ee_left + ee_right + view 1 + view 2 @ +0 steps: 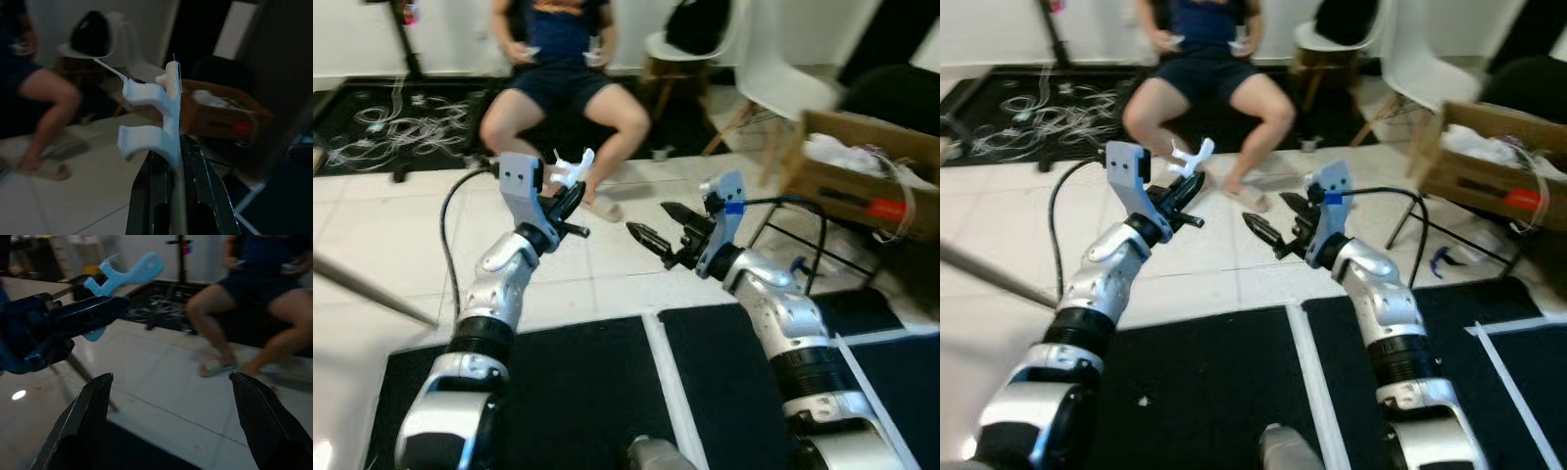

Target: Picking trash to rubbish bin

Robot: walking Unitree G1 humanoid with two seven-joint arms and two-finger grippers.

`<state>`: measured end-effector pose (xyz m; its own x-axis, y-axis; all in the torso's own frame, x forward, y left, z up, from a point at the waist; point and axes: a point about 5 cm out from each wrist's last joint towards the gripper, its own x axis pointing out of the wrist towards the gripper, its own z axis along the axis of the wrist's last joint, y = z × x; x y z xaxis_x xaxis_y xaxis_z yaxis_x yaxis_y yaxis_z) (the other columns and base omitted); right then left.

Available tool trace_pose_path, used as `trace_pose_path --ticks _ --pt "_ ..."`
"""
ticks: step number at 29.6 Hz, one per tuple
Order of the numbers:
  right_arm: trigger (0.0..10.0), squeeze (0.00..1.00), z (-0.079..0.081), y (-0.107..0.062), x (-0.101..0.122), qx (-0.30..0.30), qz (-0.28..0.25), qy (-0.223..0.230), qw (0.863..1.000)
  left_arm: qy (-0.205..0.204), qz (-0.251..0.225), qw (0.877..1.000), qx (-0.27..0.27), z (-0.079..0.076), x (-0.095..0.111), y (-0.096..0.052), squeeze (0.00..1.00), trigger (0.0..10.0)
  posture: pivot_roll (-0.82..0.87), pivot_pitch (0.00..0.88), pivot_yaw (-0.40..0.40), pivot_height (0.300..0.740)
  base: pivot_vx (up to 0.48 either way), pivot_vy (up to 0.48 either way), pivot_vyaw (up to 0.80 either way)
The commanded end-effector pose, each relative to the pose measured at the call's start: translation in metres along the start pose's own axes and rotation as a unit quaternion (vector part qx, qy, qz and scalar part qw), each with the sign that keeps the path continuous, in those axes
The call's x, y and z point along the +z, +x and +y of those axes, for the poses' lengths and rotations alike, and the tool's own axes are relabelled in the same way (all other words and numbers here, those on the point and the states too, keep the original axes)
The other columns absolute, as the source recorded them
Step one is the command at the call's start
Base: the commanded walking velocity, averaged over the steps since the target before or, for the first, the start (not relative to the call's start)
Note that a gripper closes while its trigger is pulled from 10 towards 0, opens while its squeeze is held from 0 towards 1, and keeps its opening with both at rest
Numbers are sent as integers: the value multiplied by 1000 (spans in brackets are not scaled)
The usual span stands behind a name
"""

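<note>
left gripper [570, 201]: we see it clamped on white plastic piece [573, 164]
right gripper [653, 225]: fingers apart, holding nothing
writing: we read none
cardboard box [862, 171]: right, beside chair

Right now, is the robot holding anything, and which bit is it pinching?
The left gripper pinches a white plastic bracket-shaped piece by its flat lower end, with the prongs sticking out above the fingers. The right gripper is open and holds nothing.
</note>
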<state>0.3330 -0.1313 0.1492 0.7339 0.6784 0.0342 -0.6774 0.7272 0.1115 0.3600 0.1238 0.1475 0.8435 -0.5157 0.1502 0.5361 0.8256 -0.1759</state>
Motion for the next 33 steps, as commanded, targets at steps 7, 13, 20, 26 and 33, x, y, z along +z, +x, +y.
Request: trace_pose_path --ticks 7,13,20,26,33 --pt "10000 0 2 1 -3 1 4 7 1000 -3 2 1000 1 0 -2 -1 0 10000 -86 0 -21 740 0 0 -800" --pt "10000 0 2 1 -3 1 3 7 1000 -3 2 1000 1 0 -2 -1 0 10000 -85 0 -20 740 0 0 -800" --pt "10000 0 2 1 -2 1 3 7 1000 -3 1 1000 1 1 -1 -1 0 10000 -86 0 -20 740 0 0 -800" --pt "10000 0 1 0 -1 0 7 -13 1000 -3 0 1000 1 -1 -2 0 0 10000 -98 0 -21 740 0 0 -533" --pt "10000 0 8 1 0 -3 5 -42 999 4 2 1000 -1 1 -1 -4 0 10000 -87 0 2 740 0 0 0"
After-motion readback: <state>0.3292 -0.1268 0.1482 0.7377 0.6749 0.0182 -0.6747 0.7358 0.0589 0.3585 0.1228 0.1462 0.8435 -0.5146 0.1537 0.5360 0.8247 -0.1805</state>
